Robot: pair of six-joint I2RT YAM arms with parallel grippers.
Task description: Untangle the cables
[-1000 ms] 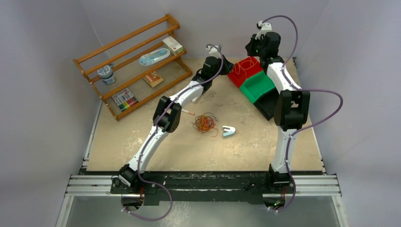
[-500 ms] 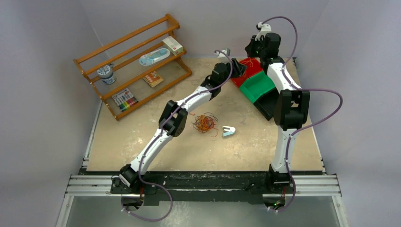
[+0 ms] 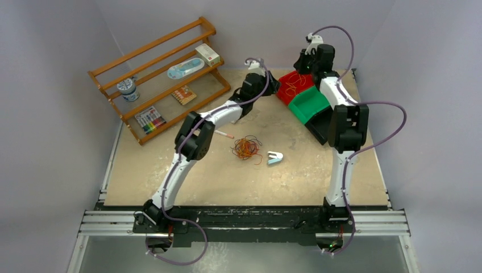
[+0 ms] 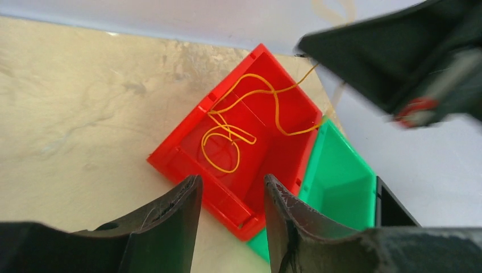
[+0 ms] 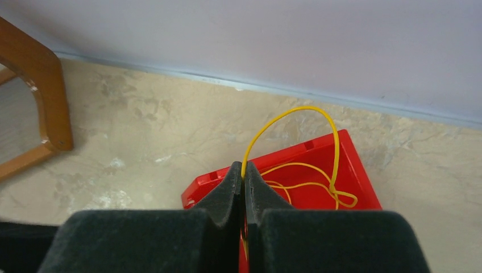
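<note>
Cables (image 3: 246,148) knot too finely to separate on the mottled beige tabletop (image 3: 227,182). The right claw (image 5: 243,168) pinches a yellow strand (image 5: 307,107), end hidden; the left claw (image 4: 233,180) is spread.

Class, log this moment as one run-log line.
right jaws: shut on yellow cable over red bin | left jaws: open, empty, near bin | cable tangle: mid-table, untouched

On the table (image 3: 307,182), a rack (image 3: 159,79) stands at the far left. Three bins run in a row at the far right: far bin (image 4: 187,139), middle bin (image 3: 310,105), near bin (image 3: 321,128). A single cable (image 3: 293,85) lies in the far bin, one end rising out of it. Mid-table sits the cable bunch (image 3: 246,148), with a pen (image 3: 224,135) just left of it and a small clip (image 3: 274,158) just right.
</note>
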